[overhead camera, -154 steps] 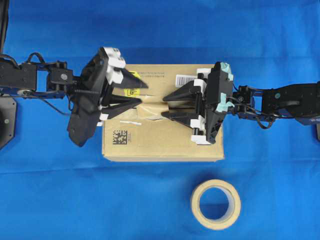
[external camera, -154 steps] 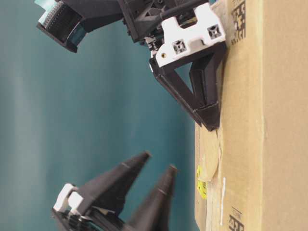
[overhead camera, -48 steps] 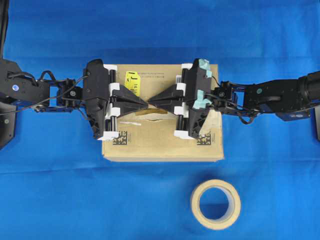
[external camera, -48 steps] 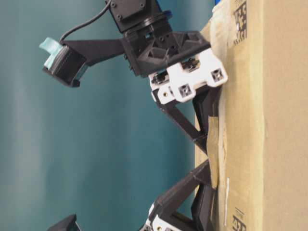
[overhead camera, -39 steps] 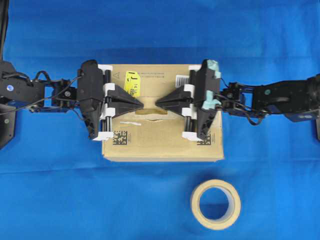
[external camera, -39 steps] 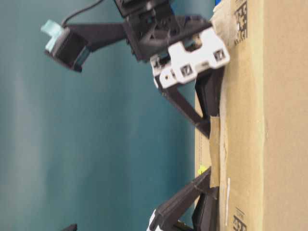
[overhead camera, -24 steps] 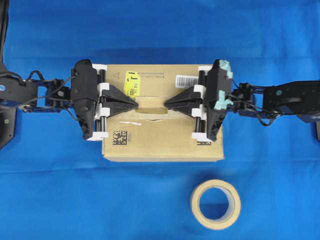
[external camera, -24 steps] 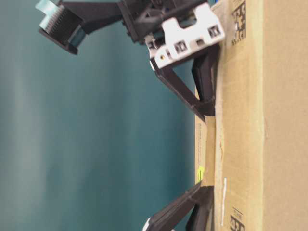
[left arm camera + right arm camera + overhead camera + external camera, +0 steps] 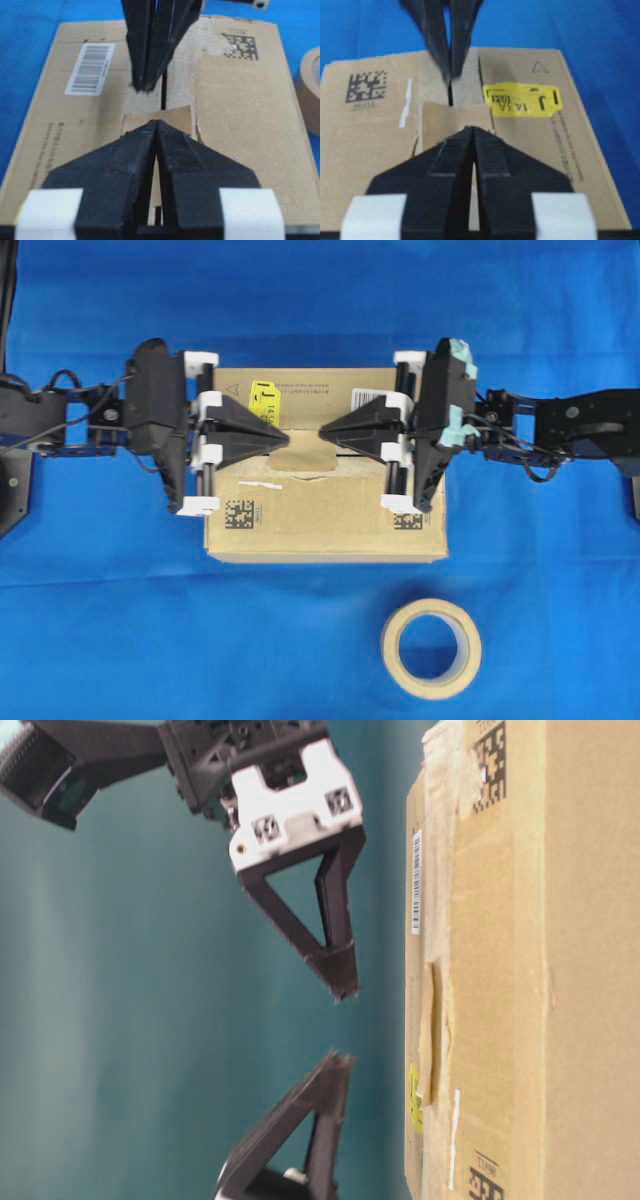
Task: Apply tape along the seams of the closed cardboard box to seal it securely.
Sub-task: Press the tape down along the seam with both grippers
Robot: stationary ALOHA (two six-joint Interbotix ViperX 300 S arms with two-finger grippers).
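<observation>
Both arms matte black, boxy segments, thin black cables looping loose along forearms.

Left gripper point(image 9: 284, 439): black triangular open-frame fingers tapering to point, white plastic carriage blocks at finger bases w/ square sockets, black rail betw. them. Ribbed print texture on finger faces in wrist view.

Right gripper point(image 9: 325, 430): same black triangular fingers, white blocks. Wrist cam housing black, teal/mint tape patches on top and side.

Blue-trimmed base parts at far edges, overhead view.
</observation>
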